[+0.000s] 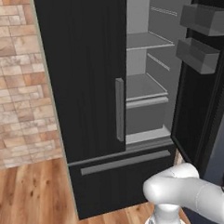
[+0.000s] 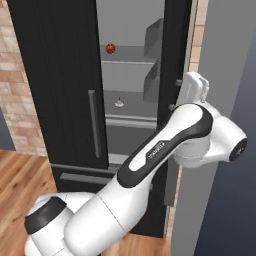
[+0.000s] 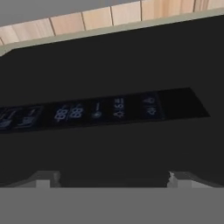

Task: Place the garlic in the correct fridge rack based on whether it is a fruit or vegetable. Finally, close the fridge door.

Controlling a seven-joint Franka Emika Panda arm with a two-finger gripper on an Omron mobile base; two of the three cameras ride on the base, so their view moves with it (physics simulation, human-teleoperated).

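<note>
The garlic (image 2: pixel 119 103), a tiny whitish-pink bulb, sits on the fridge rack (image 2: pixel 131 120), the lower grey shelf with a thick lip (image 1: pixel 146 101). The fridge door (image 1: pixel 197 100) on the right stands open, its grey bins facing inward. In the right base view the door (image 2: pixel 175 55) is edge-on, and my white hand (image 2: pixel 195 86) is up against its outer side. My gripper (image 3: pixel 109 177) is open, its fingertips (image 3: pixel 47 177) wide apart with nothing between them. It faces the door's glossy black outer face (image 3: pixel 109 144) and a dim control panel (image 3: pixel 96 111) from close up.
A red round fruit (image 2: pixel 110 48) lies on the thinner upper shelf (image 1: pixel 147 41). The left door (image 1: pixel 84 73) is shut, with a vertical grey handle (image 1: pixel 119 109). Below is the bottom drawer (image 1: pixel 126 162). A brick wall (image 1: pixel 14 81) stands left and a grey panel (image 2: pixel 225 60) right.
</note>
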